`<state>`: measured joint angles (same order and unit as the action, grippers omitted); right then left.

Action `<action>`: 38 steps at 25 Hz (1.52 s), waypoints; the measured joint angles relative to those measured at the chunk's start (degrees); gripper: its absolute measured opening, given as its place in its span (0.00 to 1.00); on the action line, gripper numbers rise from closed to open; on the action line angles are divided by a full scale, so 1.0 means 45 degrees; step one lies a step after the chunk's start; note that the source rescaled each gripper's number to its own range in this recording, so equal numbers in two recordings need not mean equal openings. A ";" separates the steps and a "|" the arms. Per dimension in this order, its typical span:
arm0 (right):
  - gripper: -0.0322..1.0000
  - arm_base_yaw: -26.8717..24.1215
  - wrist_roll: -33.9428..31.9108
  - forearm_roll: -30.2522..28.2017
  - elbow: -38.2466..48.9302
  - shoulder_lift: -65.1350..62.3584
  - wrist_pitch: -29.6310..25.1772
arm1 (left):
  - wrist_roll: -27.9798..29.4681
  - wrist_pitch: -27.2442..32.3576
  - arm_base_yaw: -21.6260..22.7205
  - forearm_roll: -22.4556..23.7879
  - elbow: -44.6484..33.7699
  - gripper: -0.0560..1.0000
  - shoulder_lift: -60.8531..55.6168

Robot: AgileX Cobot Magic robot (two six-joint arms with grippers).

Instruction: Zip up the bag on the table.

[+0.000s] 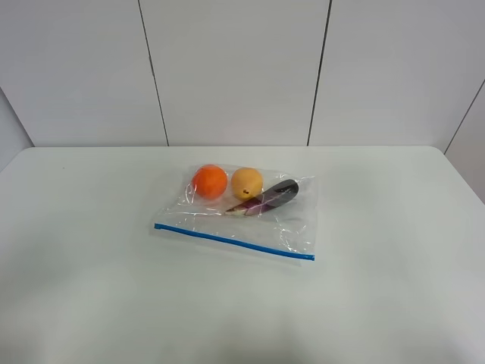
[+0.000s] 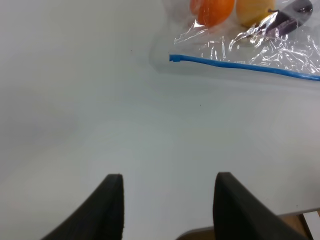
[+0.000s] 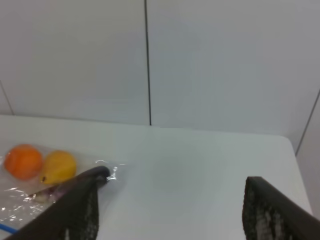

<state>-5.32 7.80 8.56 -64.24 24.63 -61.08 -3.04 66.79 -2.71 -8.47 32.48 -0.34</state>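
Observation:
The clear plastic bag (image 1: 250,216) lies flat on the middle of the white table (image 1: 91,250). Its blue zipper strip (image 1: 231,241) runs along the near edge. Inside show an orange (image 1: 209,181), a yellow fruit (image 1: 246,183) and a purple eggplant (image 1: 271,196). Neither gripper shows in the exterior high view. The left gripper (image 2: 167,210) is open and empty, over bare table short of the zipper strip (image 2: 240,65). The right gripper (image 3: 172,210) is open and empty, off to the side of the bag (image 3: 30,200), with the orange (image 3: 22,161) and yellow fruit (image 3: 59,166) beyond one finger.
Grey wall panels (image 1: 235,68) stand behind the table's far edge. The table's near edge (image 2: 295,220) shows in the left wrist view. The table's right edge (image 3: 300,180) shows in the right wrist view.

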 joint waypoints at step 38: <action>0.93 0.0000 0.0156 -0.0411 0.7891 -0.5545 0.0491 | 0.0000 -0.0015 0.0000 0.0000 0.0000 0.67 0.0000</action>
<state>-5.32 8.51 6.71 -28.73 -0.32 -58.87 -3.04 66.72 -2.71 -8.47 32.48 -0.34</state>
